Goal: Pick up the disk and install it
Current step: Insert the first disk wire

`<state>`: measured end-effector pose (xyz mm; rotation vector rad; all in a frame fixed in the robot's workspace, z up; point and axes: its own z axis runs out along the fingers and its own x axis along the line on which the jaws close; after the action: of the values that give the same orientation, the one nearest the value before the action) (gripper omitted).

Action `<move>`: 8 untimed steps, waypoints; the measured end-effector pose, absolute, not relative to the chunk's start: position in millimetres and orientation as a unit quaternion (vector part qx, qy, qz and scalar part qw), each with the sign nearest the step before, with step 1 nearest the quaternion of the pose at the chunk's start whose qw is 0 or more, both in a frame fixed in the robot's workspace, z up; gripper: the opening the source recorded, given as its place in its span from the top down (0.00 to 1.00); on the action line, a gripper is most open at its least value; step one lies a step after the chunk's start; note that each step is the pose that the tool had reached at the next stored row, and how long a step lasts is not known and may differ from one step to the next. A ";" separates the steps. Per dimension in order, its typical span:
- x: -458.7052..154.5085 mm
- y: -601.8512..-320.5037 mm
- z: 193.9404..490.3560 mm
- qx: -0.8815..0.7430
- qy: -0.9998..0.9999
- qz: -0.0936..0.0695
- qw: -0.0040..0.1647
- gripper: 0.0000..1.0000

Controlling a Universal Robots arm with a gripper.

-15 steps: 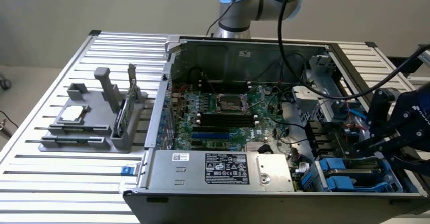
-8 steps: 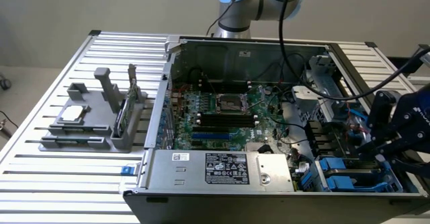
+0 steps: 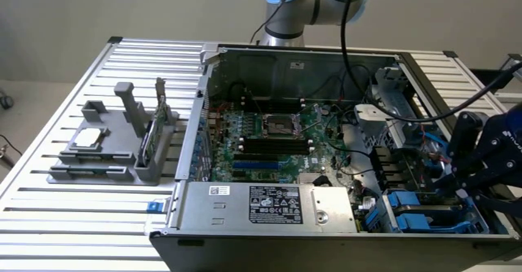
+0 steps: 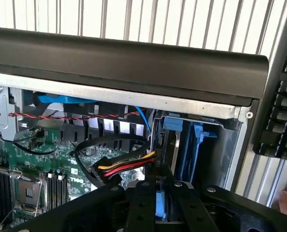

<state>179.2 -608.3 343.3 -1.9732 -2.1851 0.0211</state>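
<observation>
- The open black-and-silver computer case (image 3: 189,162) lies on a slatted metal table (image 3: 73,217); its drive bay sits at the exterior view's lower right, hemmed by case walls and cables.
- The black gripper (image 3: 473,174) hangs over that bay; its fingers (image 4: 143,203) are clamped on the disk (image 4: 161,205), blue edge between them.
- A blue-framed drive (image 3: 428,214) lies seated in the bay.
- Grey parts holder (image 3: 110,153) stands at left.
</observation>
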 end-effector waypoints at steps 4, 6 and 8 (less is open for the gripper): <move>179.7 -608.1 343.2 -0.674 -0.733 0.014 0.094 0.83; 179.9 -606.7 343.3 -0.675 -0.732 0.017 0.091 0.83; 180.0 -603.7 343.3 -0.675 -0.732 0.020 0.088 0.83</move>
<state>180.0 -603.7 343.3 -2.0099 -2.1789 0.0603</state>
